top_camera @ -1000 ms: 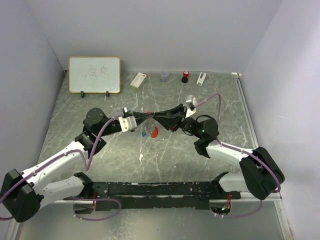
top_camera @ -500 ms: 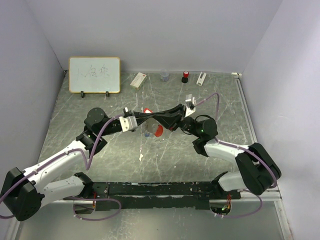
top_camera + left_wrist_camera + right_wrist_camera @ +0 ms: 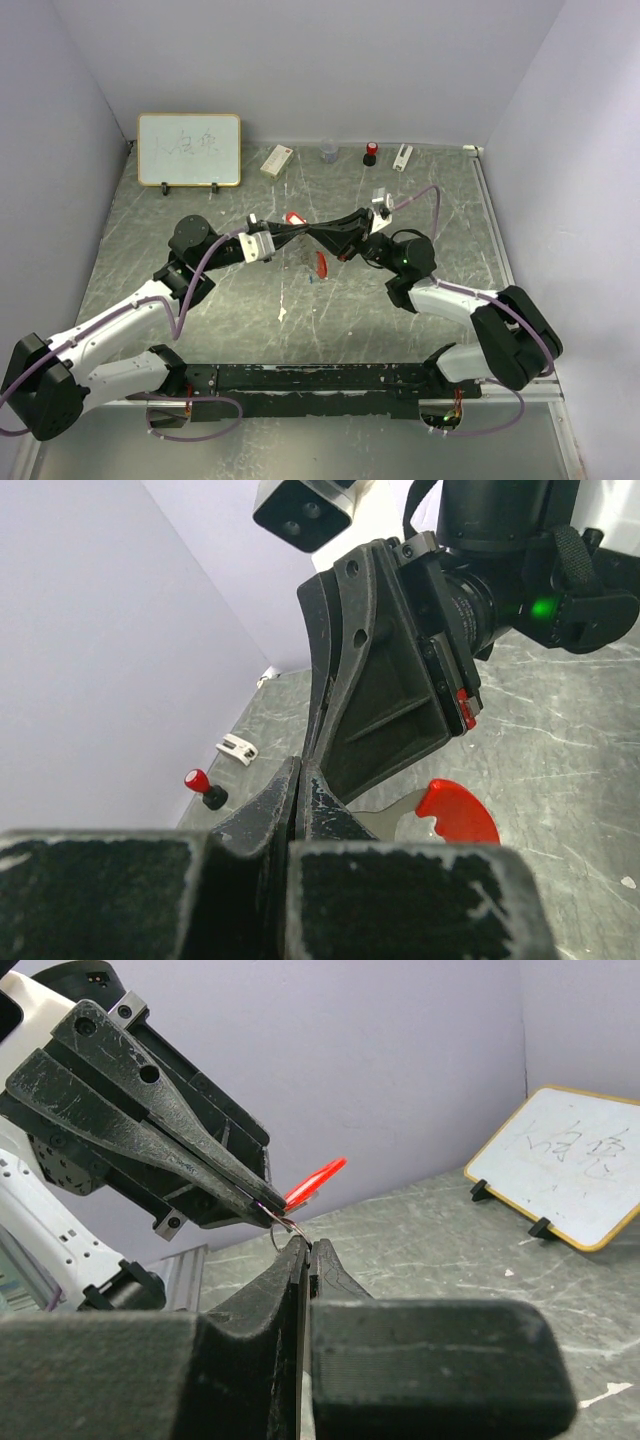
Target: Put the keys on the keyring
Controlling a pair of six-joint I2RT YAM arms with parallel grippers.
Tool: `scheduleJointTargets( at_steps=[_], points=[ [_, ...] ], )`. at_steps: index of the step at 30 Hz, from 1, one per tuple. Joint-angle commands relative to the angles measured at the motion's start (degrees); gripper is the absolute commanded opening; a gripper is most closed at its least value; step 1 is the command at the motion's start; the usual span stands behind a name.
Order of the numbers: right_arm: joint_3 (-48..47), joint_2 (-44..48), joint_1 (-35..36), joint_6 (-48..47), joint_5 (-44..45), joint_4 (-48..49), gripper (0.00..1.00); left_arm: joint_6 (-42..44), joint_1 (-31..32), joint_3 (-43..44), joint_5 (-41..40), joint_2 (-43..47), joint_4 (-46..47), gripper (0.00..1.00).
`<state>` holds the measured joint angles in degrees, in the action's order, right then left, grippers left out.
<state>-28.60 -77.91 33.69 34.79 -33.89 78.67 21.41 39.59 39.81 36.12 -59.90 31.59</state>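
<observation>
The left fingers [image 3: 290, 231] are pressed together, pinching the thin grey ring of the keyring [image 3: 314, 1182]. Its red fob slants upward, away from the tips. Just nearer, a red-headed key [image 3: 321, 263] runs lengthwise near to far above the table [image 3: 130, 240]. The right fingers [image 3: 330, 233], fully closed, meet the ring tip to tip.

- My left arm [image 3: 120, 330] reaches in from the near-left corner, elbow bent, forearm angled toward the middle.
- My right arm [image 3: 470, 305] mirrors it from the near-right corner.
- The left gripper [image 3: 300, 229] has its jaws pressed together, tips pinching the keyring [image 3: 312, 1184].
- The right gripper [image 3: 320, 232] is closed too, fingers flat against each other; I can't tell whether it grips anything.
- The two grippers meet nearly tip to tip, raised above the surface.
</observation>
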Motion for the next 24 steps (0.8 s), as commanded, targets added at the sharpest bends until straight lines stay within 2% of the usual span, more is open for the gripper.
scheduleJointTargets(
  at_steps=[1, 5, 14, 24],
  points=[
    [-0.7, 3.4, -0.2, -4.0, 1.0, -2.9, 0.0, -0.1, 0.4, 0.7, -0.7, -0.5, 2.0, 0.07],
    [-1.6, 7.0, -0.2, -9.2, 1.8, -11.8, 0.0, -0.2, 0.4, 1.2, -1.1, -1.3, 1.4, 0.07],
    [-8.0, 13.5, -0.2, -22.8, 3.2, -39.1, 0.0, -0.2, 0.4, 2.7, -0.2, -3.2, 0.0, 0.07],
    [-14.8, 15.3, -0.2, -33.5, 2.7, -56.5, 0.0, -0.2, 0.4, 3.7, 0.3, -4.2, -1.1, 0.07]
  ],
)
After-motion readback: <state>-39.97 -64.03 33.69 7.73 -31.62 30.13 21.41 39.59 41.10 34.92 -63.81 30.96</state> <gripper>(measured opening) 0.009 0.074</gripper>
